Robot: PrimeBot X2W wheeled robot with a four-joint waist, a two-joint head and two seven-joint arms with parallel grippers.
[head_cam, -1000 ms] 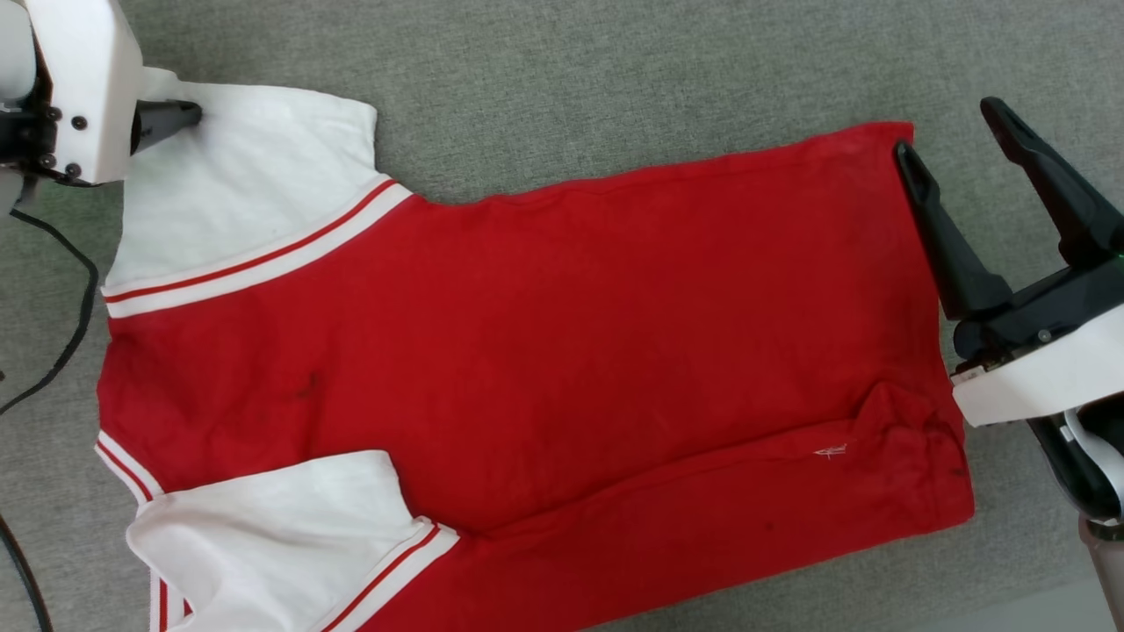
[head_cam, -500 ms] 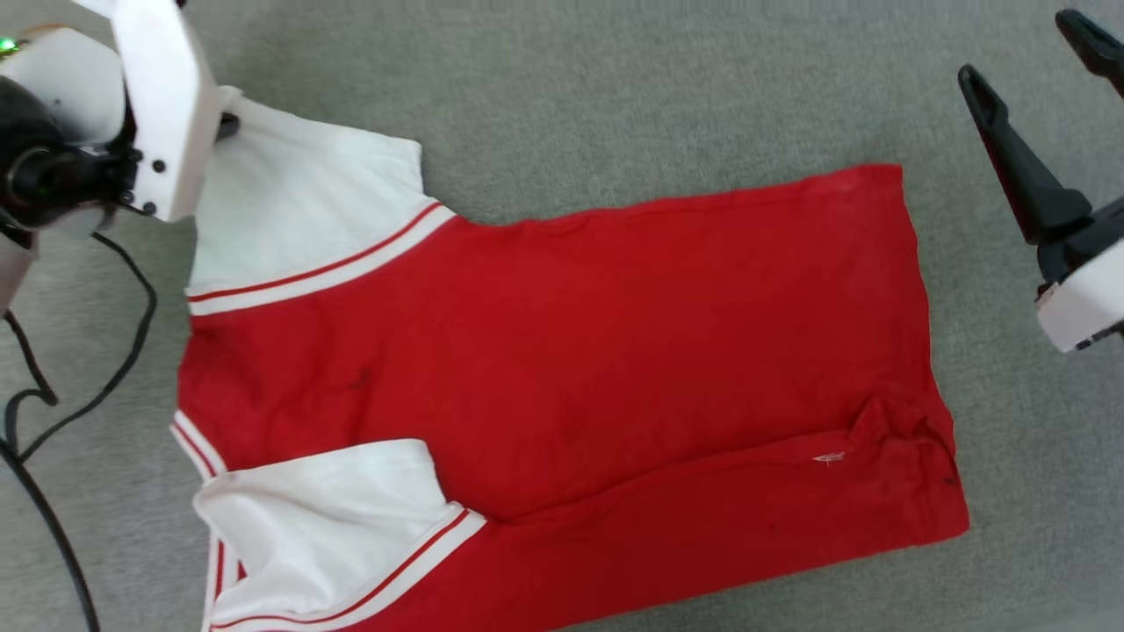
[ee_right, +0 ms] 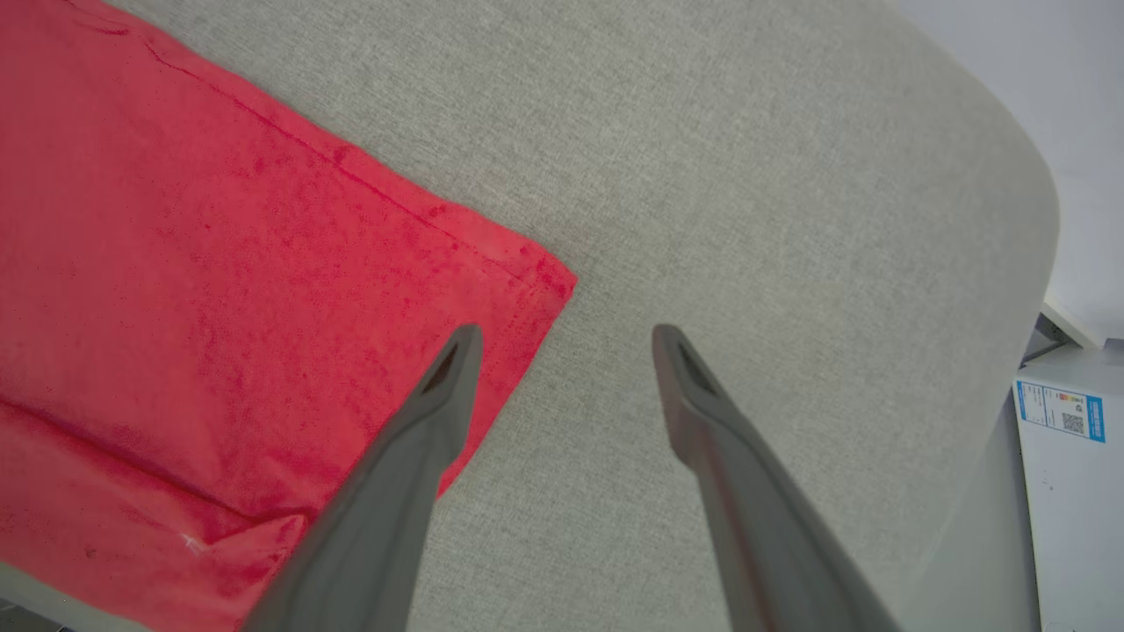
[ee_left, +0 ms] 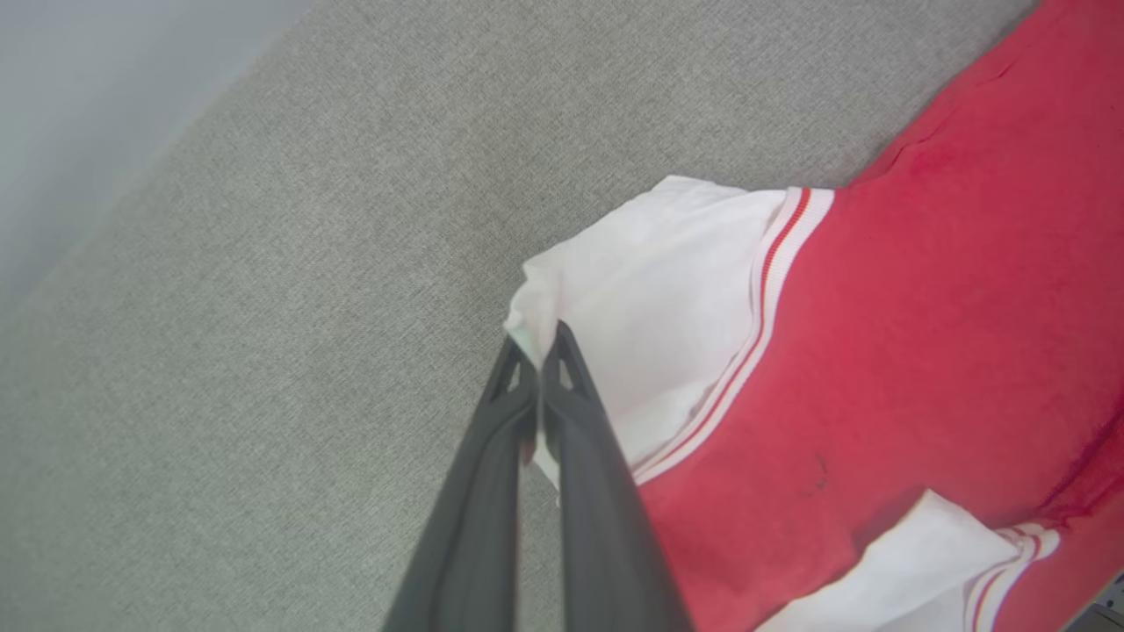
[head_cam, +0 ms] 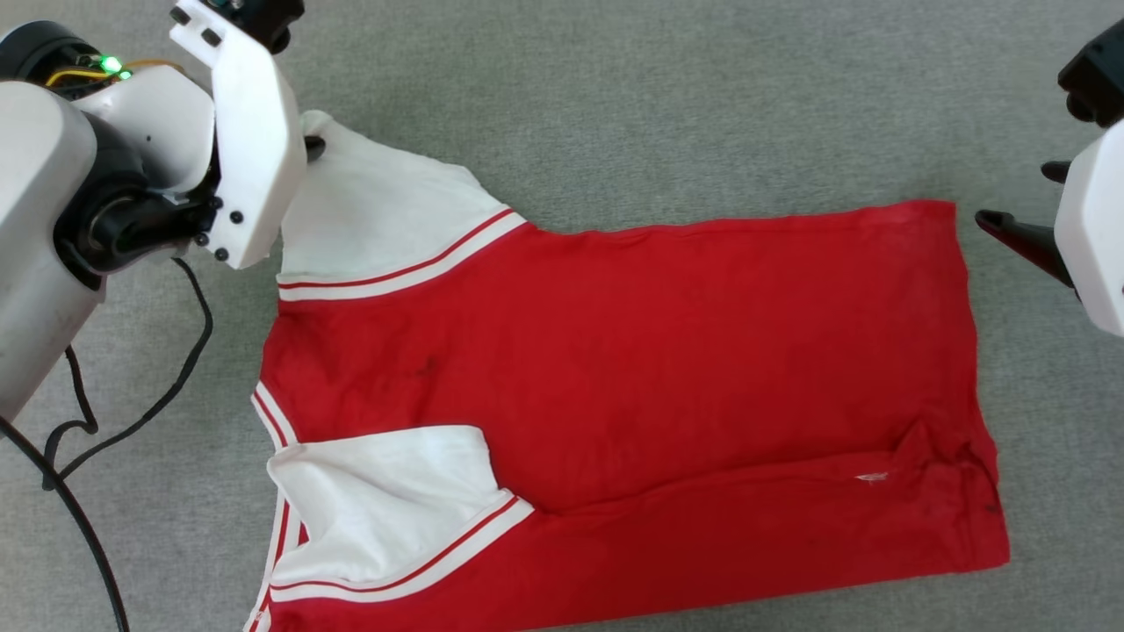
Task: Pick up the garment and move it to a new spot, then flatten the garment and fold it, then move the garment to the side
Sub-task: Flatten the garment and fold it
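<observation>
On grey surface (head_cam: pixel 667 105), head view: garment (head_cam: pixel 632 369) lies spread, plain red side up, sleeve end to view's left, hem to view's right, small crease near the hem's near corner.
sleeves, head view: far sleeve (head_cam: pixel 386 219) spread out, white with red-striped trim; near sleeve (head_cam: pixel 386 500) folded in over the red body.
left gripper (head_cam: pixel 313 147), head view: mostly hidden behind its white housing, dark tip at far sleeve's outer corner; finger state can't be read from here.
right gripper (head_cam: pixel 1012 193), head view: at right edge, partly cut off, just beside the hem's far corner.
cable (head_cam: pixel 189 351), head view: black, loops on the surface left of the garment.
left wrist view adds: fingers together, clamped on far sleeve's corner, cloth bunched at the tips.
right wrist view adds: fingers wide apart, nothing between them; one tip over the hem corner, other over bare surface; white box (ee_right: pixel 1062 439) with blue label past the surface's edge.
change vs one second ago: left gripper's tip was at the sleeve's edge, now pinches its corner, which is pulled to a point; right gripper's tip was at the hem corner, now just off it; whole head picture shifted, so camera moved; garment's lay otherwise the same.
</observation>
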